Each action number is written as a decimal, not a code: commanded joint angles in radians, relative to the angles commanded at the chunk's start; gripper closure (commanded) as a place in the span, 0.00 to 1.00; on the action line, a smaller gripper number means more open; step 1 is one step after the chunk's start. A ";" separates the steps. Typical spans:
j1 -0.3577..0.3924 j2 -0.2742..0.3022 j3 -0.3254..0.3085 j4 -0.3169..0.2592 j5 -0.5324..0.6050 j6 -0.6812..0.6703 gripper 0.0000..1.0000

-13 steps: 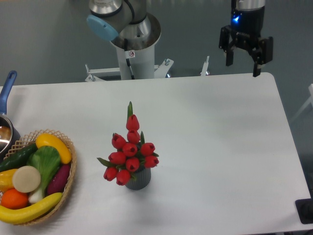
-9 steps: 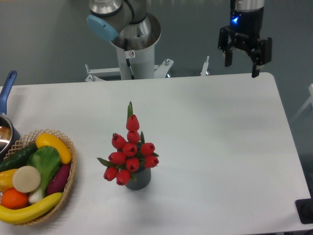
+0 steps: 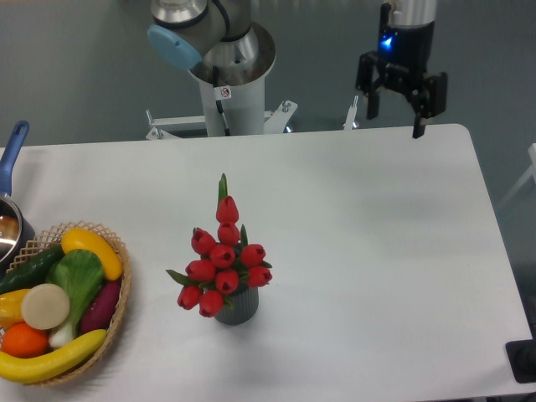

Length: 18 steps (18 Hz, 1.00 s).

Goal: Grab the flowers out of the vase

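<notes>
A bunch of red tulip flowers [image 3: 222, 260] with green leaves stands upright in the small dark grey ribbed vase [image 3: 236, 307] near the table's middle front. High over the table's far right edge hangs my gripper [image 3: 394, 122], open, nothing between its two black fingers. It is well apart from the flowers, up and to their right.
A woven basket [image 3: 117, 314] with banana, orange, cucumber and other produce sits at the front left. A pot with a blue handle [image 3: 12, 151] shows at the left edge. The arm's base [image 3: 228, 84] stands behind the table. A black object [image 3: 523, 360] is at the front right corner.
The gripper has moved left and slightly down along the table's far edge, still open. The flowers and vase have not moved.
</notes>
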 joint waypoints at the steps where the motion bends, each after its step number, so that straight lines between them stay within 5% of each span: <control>1: -0.020 -0.006 -0.006 -0.002 -0.002 -0.058 0.00; 9: -0.178 -0.124 -0.051 0.196 -0.024 -0.255 0.00; 12: -0.203 -0.167 -0.055 0.225 -0.102 -0.257 0.00; 18: -0.178 -0.160 -0.055 0.224 -0.150 -0.247 0.00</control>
